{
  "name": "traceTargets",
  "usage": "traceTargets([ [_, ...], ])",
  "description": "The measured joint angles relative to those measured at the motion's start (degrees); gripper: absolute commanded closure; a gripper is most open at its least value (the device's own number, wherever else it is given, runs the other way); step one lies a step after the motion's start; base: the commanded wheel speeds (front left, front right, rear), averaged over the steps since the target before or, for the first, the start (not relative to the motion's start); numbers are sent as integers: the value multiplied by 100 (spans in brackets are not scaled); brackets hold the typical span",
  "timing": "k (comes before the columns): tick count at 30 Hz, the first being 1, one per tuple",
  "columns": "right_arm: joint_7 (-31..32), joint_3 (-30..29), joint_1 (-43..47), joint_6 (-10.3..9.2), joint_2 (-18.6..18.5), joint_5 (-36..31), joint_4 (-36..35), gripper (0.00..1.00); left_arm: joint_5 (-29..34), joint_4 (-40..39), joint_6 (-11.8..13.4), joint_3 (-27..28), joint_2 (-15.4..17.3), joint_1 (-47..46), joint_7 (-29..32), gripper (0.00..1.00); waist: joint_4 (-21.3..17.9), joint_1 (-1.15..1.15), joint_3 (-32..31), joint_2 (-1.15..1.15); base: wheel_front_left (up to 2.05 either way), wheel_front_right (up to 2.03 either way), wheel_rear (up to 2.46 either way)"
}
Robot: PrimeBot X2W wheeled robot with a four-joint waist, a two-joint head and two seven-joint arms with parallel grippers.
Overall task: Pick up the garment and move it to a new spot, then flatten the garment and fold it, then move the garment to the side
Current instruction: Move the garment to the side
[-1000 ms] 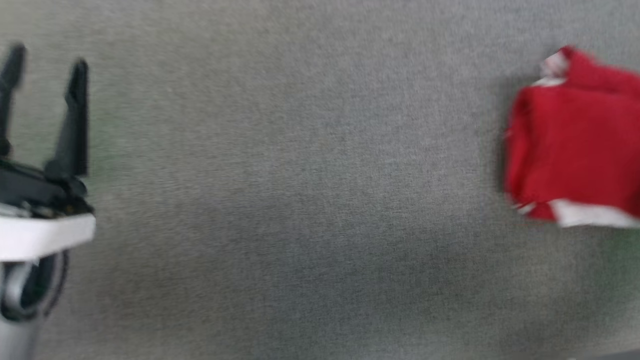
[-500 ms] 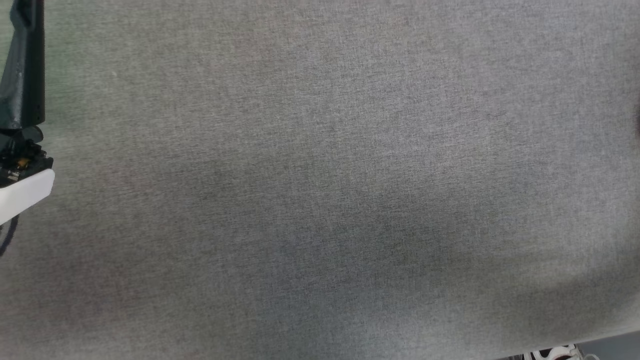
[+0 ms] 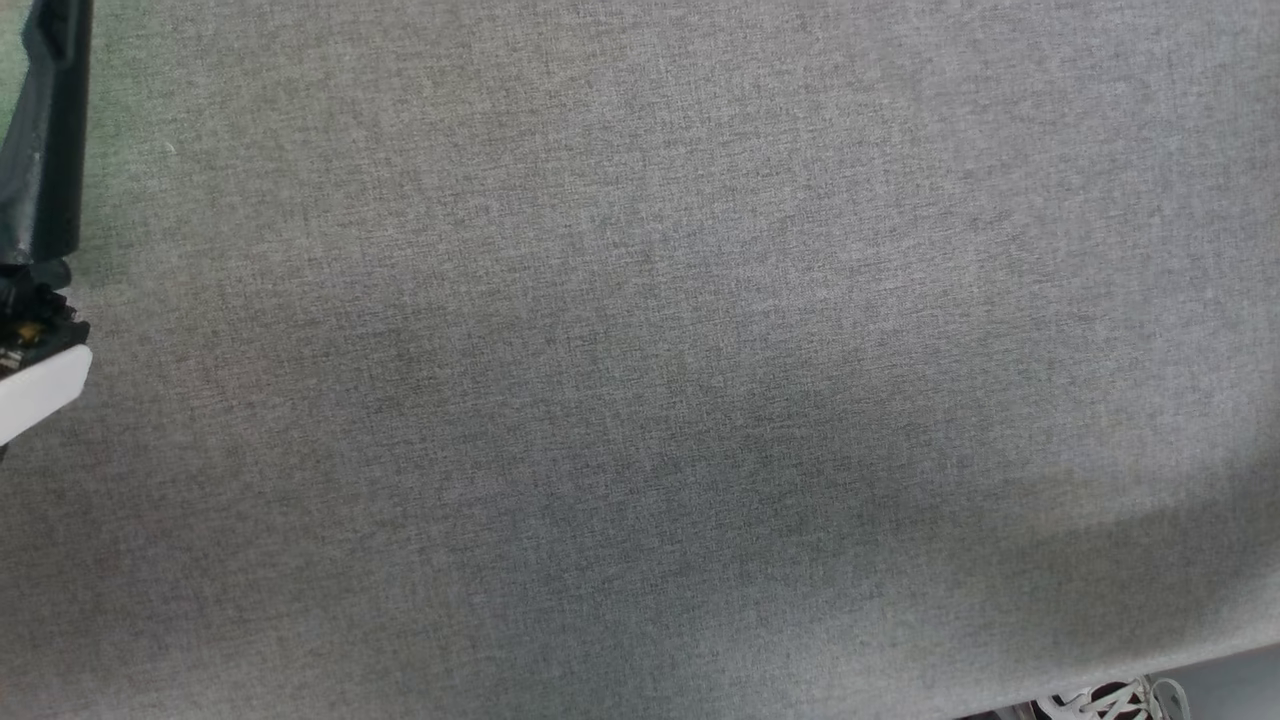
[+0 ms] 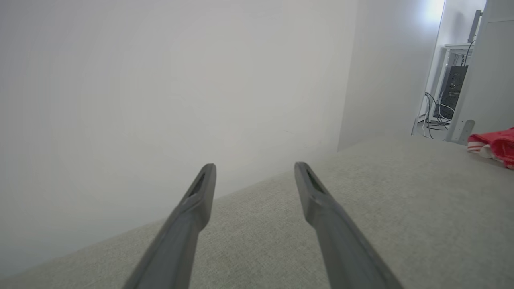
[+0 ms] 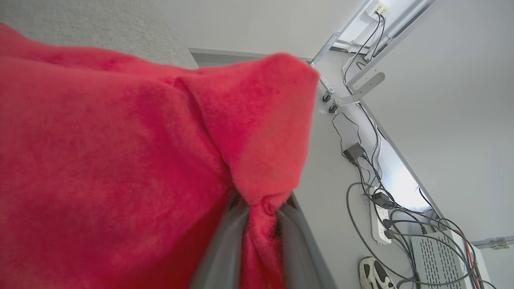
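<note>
Grey woven counter (image 3: 640, 360): broad cloth-covered top, with soft shadow lying toward its near edge.
White wall (image 4: 160, 80): plain and smooth, rising along the counter's far side.
Garment (image 5: 120, 160): red fabric, bunched and hanging from a grip beside the counter's edge. From the left wrist view, a red part with white-and-red striped trim shows at the counter's far end. Whether that part rests on the counter or hangs just above it, I cannot tell.
Left hand (image 4: 253, 168): released, its two dark fingers spread with nothing between them. It is low over the counter and well apart from the garment, and in the head view it sits at the counter's left margin.
Right hand (image 5: 261, 224): clenched on a twisted fold of the garment, which runs down between its grey fingers.
Cables and power strip (image 5: 379, 228): tangled on the floor (image 5: 329, 180) beyond the counter's edge.
Shoe (image 5: 373, 275): white-laced, on the floor past the counter's edge, near the cables.
</note>
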Motion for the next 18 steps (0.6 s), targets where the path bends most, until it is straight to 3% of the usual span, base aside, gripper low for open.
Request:
traceTargets([
  [1,-42,14,-23,0,-2,-26,62,100,-32,14,0,7,-2,4,0,0,1,0,-3,0,0,0,0],
  [3,-133,11,-58,0,-2,-70,165,57,-57,37,0,3,-9,30,0,0,7,0,-25,0,0,0,0],
  [4,-172,16,-85,0,-14,-125,215,0,-57,52,0,4,-21,49,0,0,11,0,-45,0,0,0,0],
  [12,-261,315,-94,0,-178,-87,326,0,-56,218,0,-24,-396,239,-1,0,87,0,-394,0,0,0,0],
  [18,-348,1277,263,0,-225,345,89,0,-9,622,0,51,-907,675,0,0,257,0,-956,0,0,0,0],
])
